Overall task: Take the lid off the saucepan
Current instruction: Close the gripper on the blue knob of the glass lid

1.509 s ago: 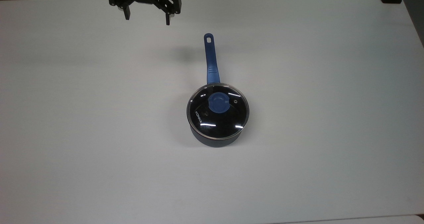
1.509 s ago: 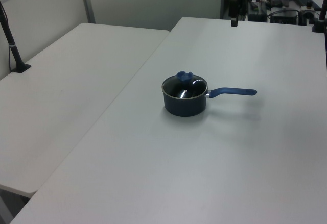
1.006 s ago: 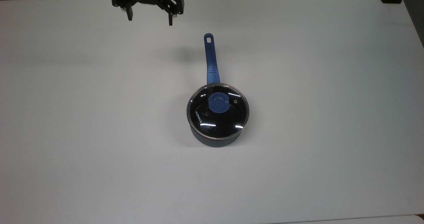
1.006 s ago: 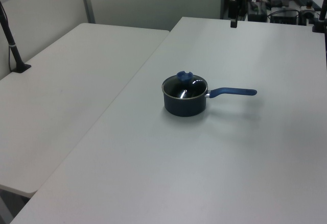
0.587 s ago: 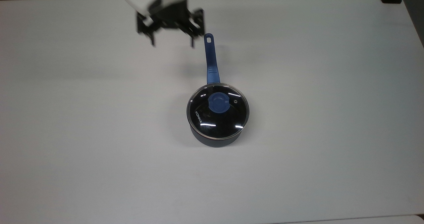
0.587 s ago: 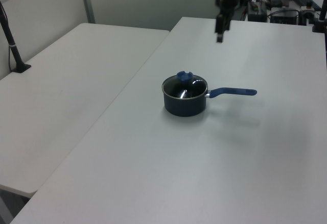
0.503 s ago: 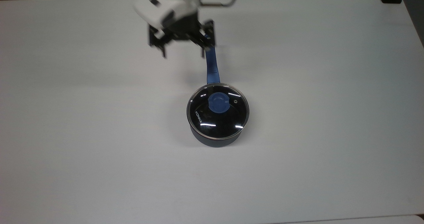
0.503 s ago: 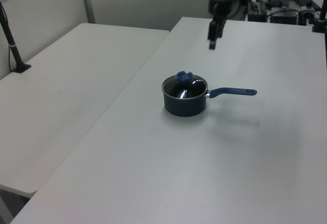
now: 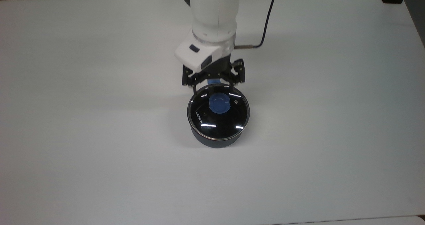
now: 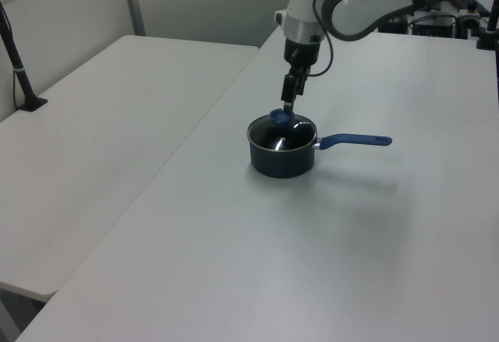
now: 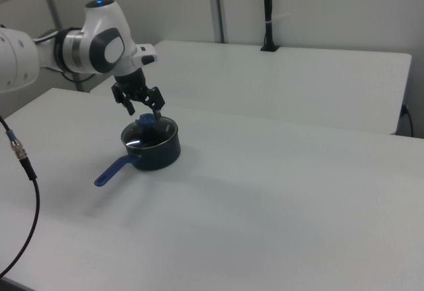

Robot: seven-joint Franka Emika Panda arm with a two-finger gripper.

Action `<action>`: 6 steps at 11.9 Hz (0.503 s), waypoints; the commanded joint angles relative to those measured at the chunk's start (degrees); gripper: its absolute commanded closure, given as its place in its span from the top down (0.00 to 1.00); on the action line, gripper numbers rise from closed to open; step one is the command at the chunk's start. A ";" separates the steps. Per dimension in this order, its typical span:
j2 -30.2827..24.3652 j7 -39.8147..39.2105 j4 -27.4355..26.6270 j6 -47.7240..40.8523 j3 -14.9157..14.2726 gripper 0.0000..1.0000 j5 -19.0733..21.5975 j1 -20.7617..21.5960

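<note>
Gripper [image 9: 212, 90] arrived, seemingly above lid [image 9: 218, 112].

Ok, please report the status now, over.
Pincer open, above blue knob. Round clear glass lid seated on dark navy saucepan. White table; no obstruction.

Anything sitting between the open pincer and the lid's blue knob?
Nothing: in the right view the black two-finger pincer hangs open just above the round blue knob of the clear glass lid, with only air between them.
</note>
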 commanded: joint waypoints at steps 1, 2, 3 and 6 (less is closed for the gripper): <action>3.88 3.97 2.76 4.45 -0.34 1.00 0.54 1.62; 4.24 3.97 2.76 4.54 -0.34 1.00 0.53 1.79; 4.76 3.89 2.76 4.54 -0.34 1.00 0.45 2.32; 4.77 3.36 2.76 4.54 -0.34 0.70 0.36 2.50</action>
